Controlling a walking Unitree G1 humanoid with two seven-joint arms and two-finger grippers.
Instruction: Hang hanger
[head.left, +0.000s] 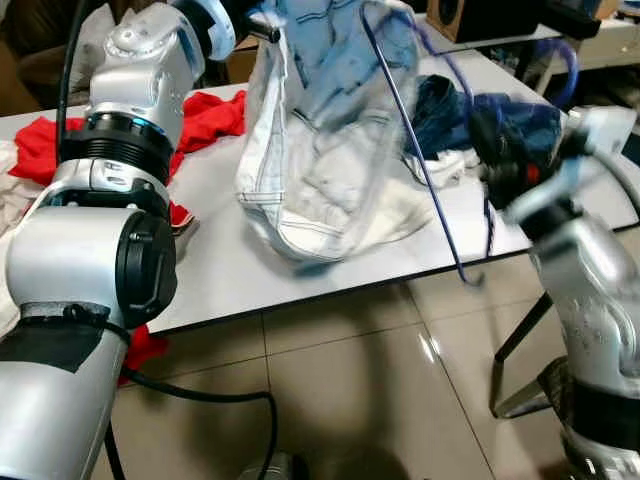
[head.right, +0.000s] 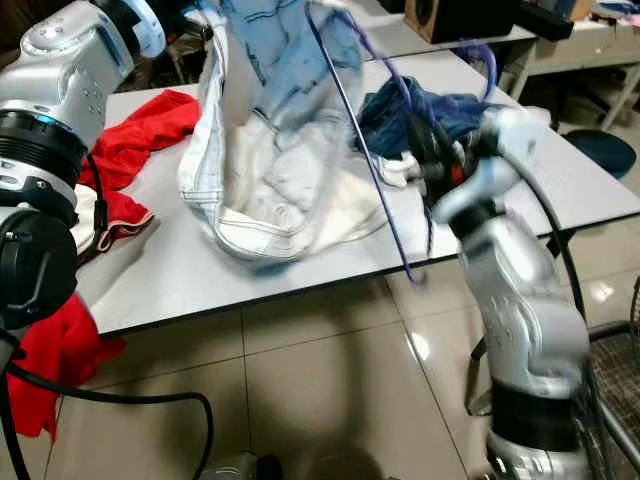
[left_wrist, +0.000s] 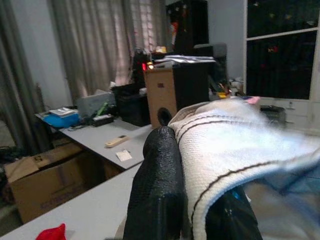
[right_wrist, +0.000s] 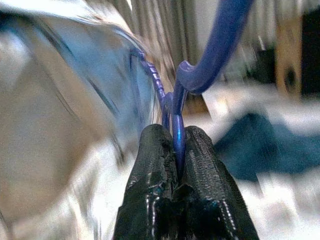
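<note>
Above the white worktop (head.left: 300, 290) hung the hanger (head.left: 405, 130), a thin blue wire frame whose long straight side ran down from the top of my head view toward five o'clock and ended just past the worktop's near edge. Its upper part, with a twisted neck, stood inside a pale blue and cream garment (head.left: 320, 150) that drooped in loose folds onto the surface. My right wrist camera showed the blue wire bending into a hook above the fingers.

On the worktop lay a red cloth (head.left: 205, 115) at ten o'clock of the garment and a dark blue heap of clothing (head.right: 420, 110) at two o'clock. Glossy beige floor tiles (head.left: 350, 390) spread below. Behind, I could see curtains (left_wrist: 95, 45), a black speaker with a wooden front (left_wrist: 172, 90) and another long desk (left_wrist: 95, 137) with small items on it.

My right tool (right_wrist: 178, 150) was clamped tight on the hanger wire, the two black fingers (right_wrist: 205, 165) pressed together with the blue rod between them; the hanger rose from it toward twelve o'clock. My left tool (left_wrist: 195, 200) was closed on the cream hem of the garment, holding it up at about eleven o'clock of the hanger.
</note>
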